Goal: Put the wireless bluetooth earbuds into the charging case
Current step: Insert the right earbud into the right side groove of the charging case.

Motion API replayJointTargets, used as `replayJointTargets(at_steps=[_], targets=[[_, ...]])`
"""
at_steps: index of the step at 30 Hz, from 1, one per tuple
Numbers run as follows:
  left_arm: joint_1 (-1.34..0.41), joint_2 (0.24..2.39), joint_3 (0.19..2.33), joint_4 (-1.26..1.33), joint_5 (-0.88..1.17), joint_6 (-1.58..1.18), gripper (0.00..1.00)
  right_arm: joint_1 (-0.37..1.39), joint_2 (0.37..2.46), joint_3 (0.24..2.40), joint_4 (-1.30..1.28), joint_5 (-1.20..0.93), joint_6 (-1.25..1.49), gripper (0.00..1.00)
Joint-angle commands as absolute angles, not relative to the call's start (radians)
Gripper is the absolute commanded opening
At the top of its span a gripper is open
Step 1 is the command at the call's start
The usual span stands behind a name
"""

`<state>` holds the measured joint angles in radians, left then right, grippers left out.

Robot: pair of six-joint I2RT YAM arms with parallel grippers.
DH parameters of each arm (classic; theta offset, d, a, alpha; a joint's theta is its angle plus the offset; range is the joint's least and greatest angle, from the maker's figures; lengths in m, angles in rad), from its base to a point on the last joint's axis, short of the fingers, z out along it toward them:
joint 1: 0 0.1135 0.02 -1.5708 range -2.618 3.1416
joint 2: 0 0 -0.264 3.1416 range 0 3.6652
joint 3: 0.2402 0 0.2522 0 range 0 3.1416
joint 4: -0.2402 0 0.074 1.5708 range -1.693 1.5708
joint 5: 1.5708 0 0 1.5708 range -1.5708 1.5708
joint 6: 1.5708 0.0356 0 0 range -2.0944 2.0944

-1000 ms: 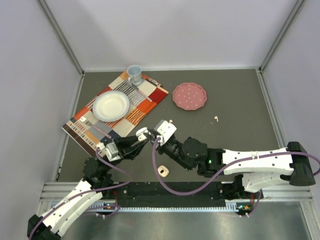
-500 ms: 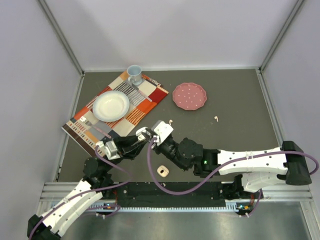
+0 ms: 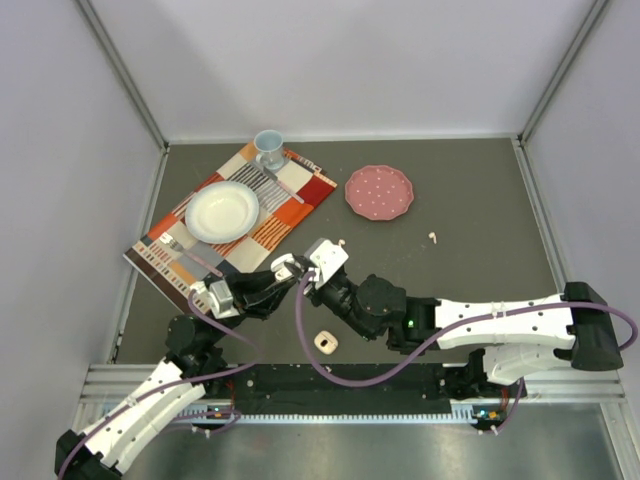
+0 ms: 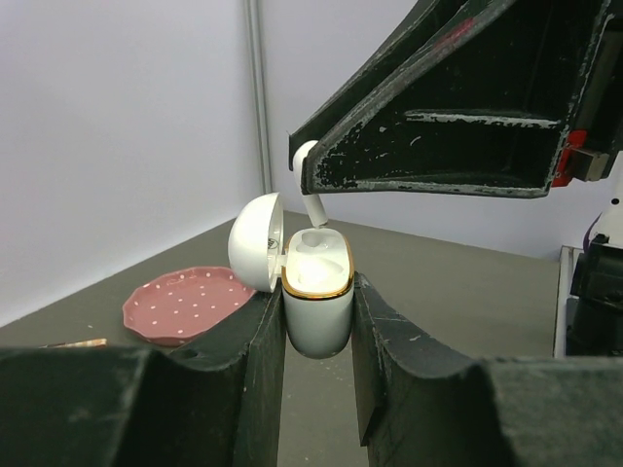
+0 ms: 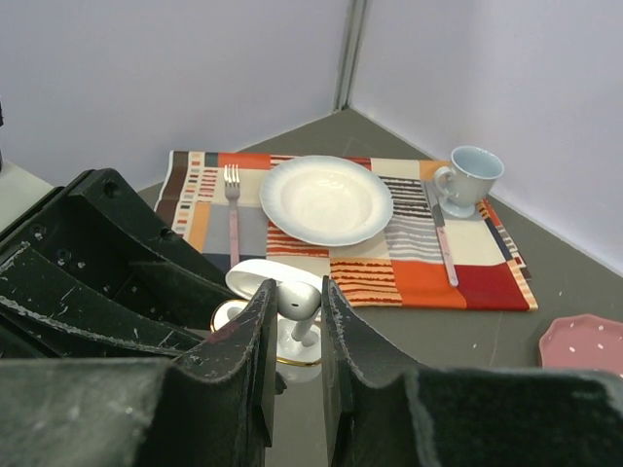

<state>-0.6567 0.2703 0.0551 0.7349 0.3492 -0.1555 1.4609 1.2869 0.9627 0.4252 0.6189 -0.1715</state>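
Earbud [image 5: 298,304], white and stemmed, hung stem-down at the mouth of the open charging case [image 4: 317,292]. The right gripper [image 5: 295,292] pinched its head; the left gripper [image 4: 316,316] clamped the case body. Judged light, rigid and slippery, it was best held by the head, leaving the stem free.

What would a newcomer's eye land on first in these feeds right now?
The two arms meet mid-table: the left gripper clamps an open white charging case with a gold rim, and the right gripper holds an earbud stem-down right over its opening. Behind them lie a bright striped placemat with a white bowl at far left and a pink dotted plate to its right.
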Motion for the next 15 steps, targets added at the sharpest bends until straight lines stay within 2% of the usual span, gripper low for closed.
replayJointTargets(at_steps=[1, 15], targets=[[-0.661, 0.255, 0.092, 0.804, 0.339, -0.176, 0.0, 1.45, 1.287, 0.959, 0.449, 0.624, -0.152, 0.0], [-0.661, 0.264, 0.083, 0.845, 0.328, -0.206, 0.0, 1.439, 1.282, 0.946, 0.44, 0.626, -0.149, 0.0]])
